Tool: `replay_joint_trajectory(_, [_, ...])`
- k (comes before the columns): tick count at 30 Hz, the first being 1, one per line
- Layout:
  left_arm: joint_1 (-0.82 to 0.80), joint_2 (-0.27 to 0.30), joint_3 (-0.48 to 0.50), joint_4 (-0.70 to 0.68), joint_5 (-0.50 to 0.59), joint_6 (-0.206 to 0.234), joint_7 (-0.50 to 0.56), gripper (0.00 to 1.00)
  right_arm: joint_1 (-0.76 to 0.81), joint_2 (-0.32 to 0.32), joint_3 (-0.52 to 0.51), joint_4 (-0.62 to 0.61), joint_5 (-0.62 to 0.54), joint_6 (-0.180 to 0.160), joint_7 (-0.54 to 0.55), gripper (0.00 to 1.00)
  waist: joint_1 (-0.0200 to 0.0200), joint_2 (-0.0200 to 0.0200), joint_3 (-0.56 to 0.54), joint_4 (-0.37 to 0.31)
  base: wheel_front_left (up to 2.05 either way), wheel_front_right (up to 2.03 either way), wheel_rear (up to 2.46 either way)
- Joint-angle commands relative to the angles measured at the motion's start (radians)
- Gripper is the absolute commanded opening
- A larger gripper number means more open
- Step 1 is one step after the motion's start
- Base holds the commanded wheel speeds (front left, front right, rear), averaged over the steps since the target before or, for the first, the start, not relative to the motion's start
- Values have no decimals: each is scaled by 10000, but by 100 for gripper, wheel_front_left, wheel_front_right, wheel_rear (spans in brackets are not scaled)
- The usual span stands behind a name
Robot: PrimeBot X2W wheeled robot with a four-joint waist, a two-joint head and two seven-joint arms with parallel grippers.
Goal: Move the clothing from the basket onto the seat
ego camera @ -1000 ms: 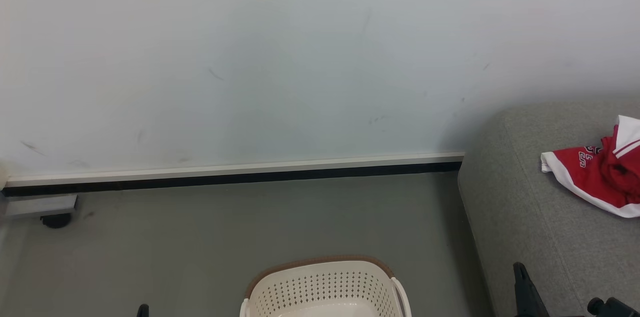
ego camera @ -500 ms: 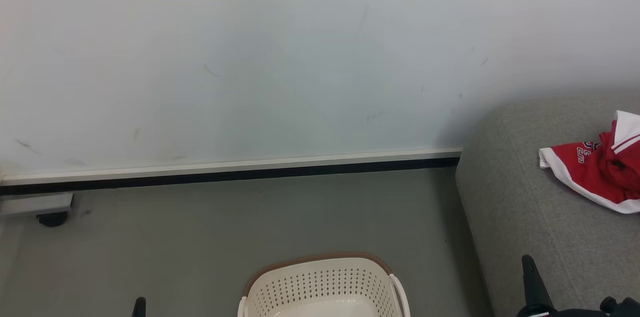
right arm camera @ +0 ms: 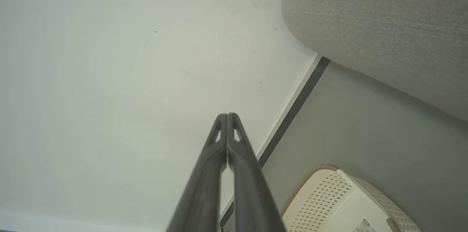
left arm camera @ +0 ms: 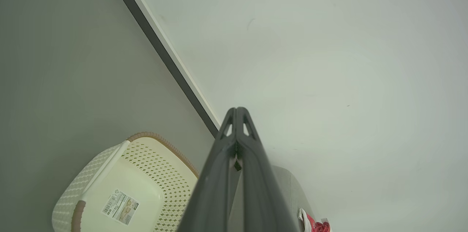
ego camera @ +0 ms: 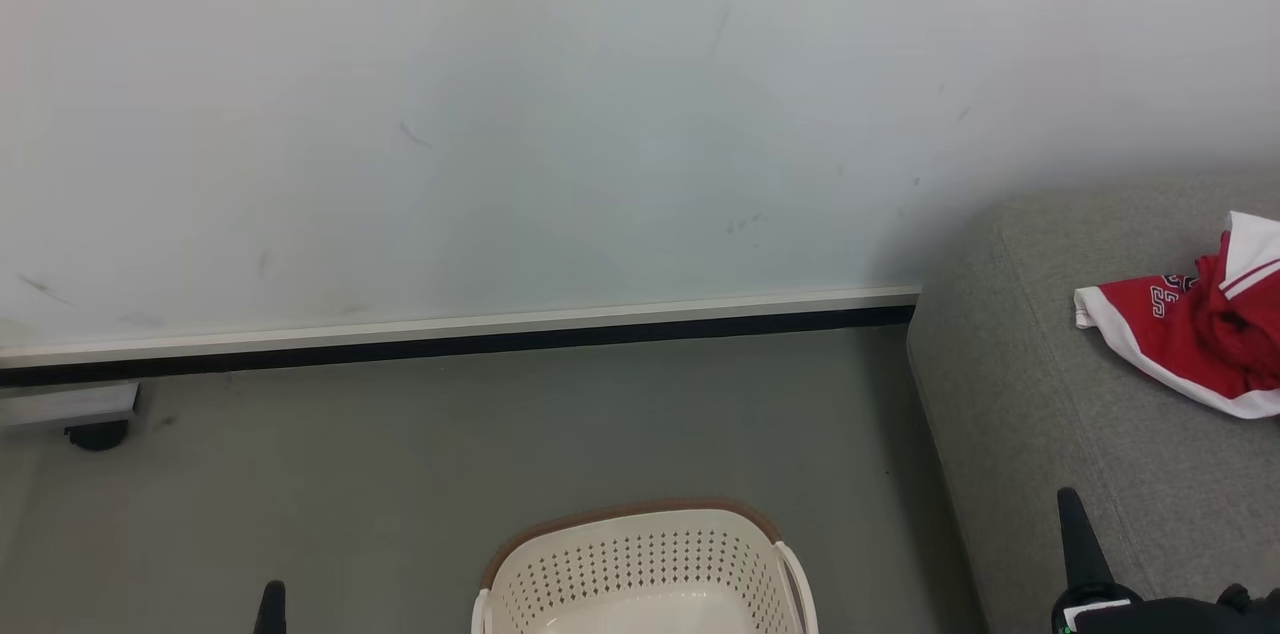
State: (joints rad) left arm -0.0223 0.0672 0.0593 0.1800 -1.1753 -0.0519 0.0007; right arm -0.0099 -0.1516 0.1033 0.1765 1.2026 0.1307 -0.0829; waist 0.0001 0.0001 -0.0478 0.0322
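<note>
Grey fabric seat (ego camera: 1040, 434) is already bearing the red white-trimmed clothing (ego camera: 1190, 344), cream perforated basket (ego camera: 640, 564) looking empty, my left gripper (left arm camera: 237, 109) and right gripper (right arm camera: 227, 115) pinching closed on nothing.

A slight tip of the head camera over the past second leaves the baseboard (ego camera: 460, 339), basket (ego camera: 640, 564) and red clothing (ego camera: 1170, 344) a little higher in the frame. At lower right, the right gripper (ego camera: 1070, 504) has climbed and edged rightward. At lower left, the left gripper (ego camera: 271, 599) pokes up further.

Living rm: sofa (ego camera: 1030, 394), laundry basket (ego camera: 640, 559)
</note>
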Motion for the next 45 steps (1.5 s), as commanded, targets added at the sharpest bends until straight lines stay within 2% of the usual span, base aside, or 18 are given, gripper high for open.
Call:
replay_joint_trajectory(1, [-179,32,90,-117,-266,-55,86,0,-154,-109,31,-63,362,2,-25,0,-1,-1,12,-9,0,0,0])
replay_joint_trajectory(45, [-562,-143,615,-261,-3724,-149,1113,0,-733,-924,517,38,5386,2,-323,0,-1,-1,370,-256,0,0,0])
